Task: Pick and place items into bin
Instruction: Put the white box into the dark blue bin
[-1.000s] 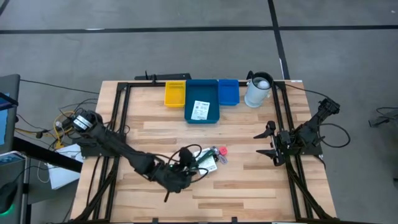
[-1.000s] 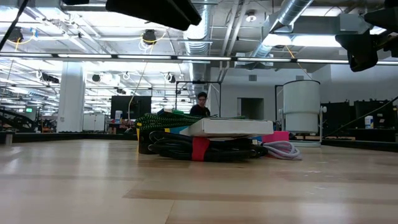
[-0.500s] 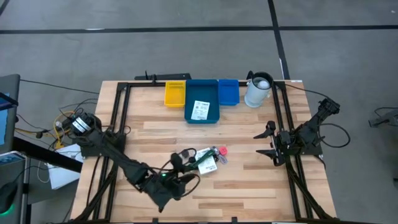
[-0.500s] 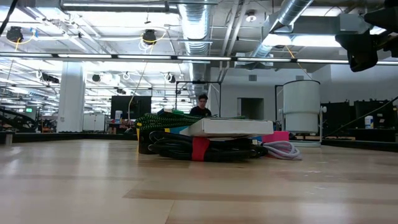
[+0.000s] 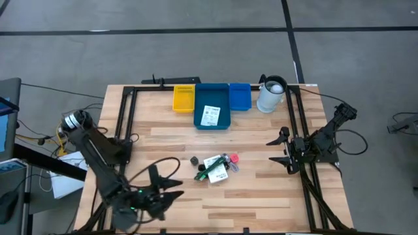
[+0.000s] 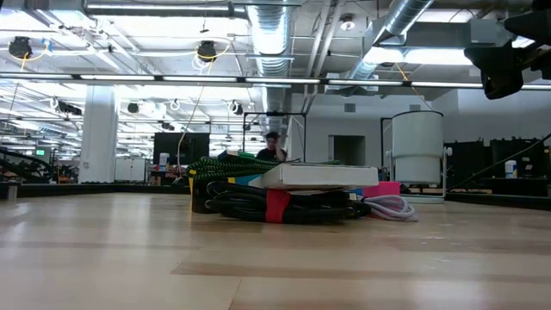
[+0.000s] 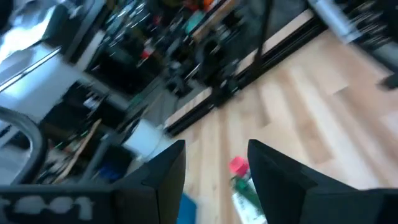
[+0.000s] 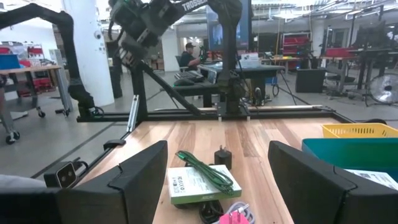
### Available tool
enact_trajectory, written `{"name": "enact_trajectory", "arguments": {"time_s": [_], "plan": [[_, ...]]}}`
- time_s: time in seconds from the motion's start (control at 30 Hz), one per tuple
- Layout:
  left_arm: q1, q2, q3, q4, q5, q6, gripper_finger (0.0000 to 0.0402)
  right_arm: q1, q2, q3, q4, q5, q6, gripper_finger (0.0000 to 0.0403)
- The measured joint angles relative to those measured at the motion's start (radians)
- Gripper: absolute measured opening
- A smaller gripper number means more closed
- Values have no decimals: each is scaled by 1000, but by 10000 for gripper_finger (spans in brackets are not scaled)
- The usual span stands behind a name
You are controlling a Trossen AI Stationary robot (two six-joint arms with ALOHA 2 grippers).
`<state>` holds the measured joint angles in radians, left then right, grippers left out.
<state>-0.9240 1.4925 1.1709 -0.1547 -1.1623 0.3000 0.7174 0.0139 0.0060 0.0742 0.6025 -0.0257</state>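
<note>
Mid-counter (image 5: 261, 196), a small heap of items (image 5: 214, 168) lying well short of the blue bin (image 5: 212, 94) at the far edge. In the heap: a white packet (image 5: 217, 175) with green print, a green cord (image 5: 206, 168) laid slantwise across it, a pink piece (image 5: 234, 158) touching its right end, and a dark bit (image 5: 194, 160) just beside its left. From counter height, a different look: a black cable (image 6: 250, 205) coiled under the flat white packet, bound with a red strap. Already in the bin, one white printed card (image 5: 209, 115) (flat on the floor of it, alone).

Left end effector (image 5: 164, 179) raised at the near-left of the counter, apart from the heap, fingers moderately spread with nothing between them. Right end effector (image 5: 282, 147) parked at the right edge, spread wide, holding nothing, facing the heap.

Beside the bin, a yellow tray (image 5: 183, 98) on one side, a smaller blue tray (image 5: 240, 96) and a white jug (image 5: 271, 94) on the other.
</note>
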Motion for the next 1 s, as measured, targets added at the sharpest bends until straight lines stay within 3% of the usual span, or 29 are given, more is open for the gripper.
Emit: {"name": "enact_trajectory", "arguments": {"time_s": [0.23, 0.63, 0.77, 1.0], "plan": [[17, -160, 0, -241, 177, -96, 164, 0, 0, 0, 0, 0, 0, 276], [82, -345, 0, -657, 122, -257, 164, 0, 0, 0, 55, 0, -50, 276], [92, -396, 0, -671, 131, -245, 164, 0, 0, 0, 72, 0, -51, 276], [162, -563, -4, -653, 379, -269, 164, 0, 0, 0, 311, -4, -53, 276]]}}
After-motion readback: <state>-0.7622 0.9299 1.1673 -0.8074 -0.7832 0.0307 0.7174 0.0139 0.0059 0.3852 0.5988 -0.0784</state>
